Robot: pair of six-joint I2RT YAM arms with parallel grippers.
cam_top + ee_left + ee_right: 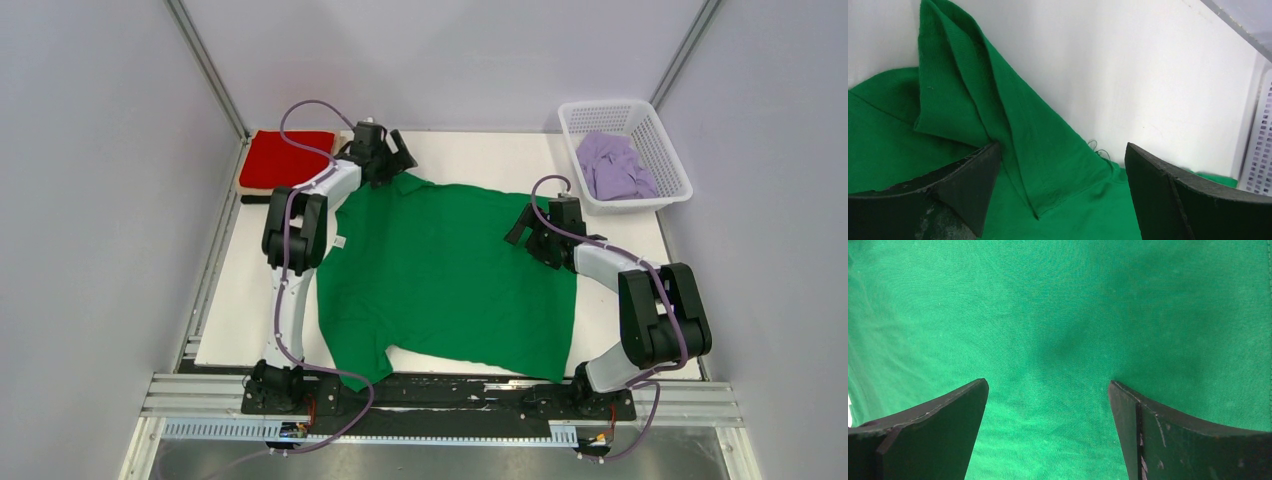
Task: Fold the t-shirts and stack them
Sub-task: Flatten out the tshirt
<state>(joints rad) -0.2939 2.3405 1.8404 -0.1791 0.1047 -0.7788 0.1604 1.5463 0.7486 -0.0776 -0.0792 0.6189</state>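
White worktop (250,320) carries the green t-shirt (450,270), spread nearly flat. Beyond its far right corner sits the basket (672,150) holding a lilac t-shirt (612,165); beyond its far left corner, a folded red t-shirt (290,158). My left pincer (1063,150) gapes wide at the green shirt's raised far-left fold, my right pincer (1048,385) wide over its right side, both empty. I judge the cloth light and limp, so I'd pinch an edge.

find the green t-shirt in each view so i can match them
top external: green t-shirt spread mid-table, between the arms.
left wrist: shirt lower left, a fold ahead of the open left claw.
right wrist: shirt fills nearly the whole picture under the open right claw.
shared landmark: white basket, upper right in top external, right edge of left wrist; absent from right wrist.
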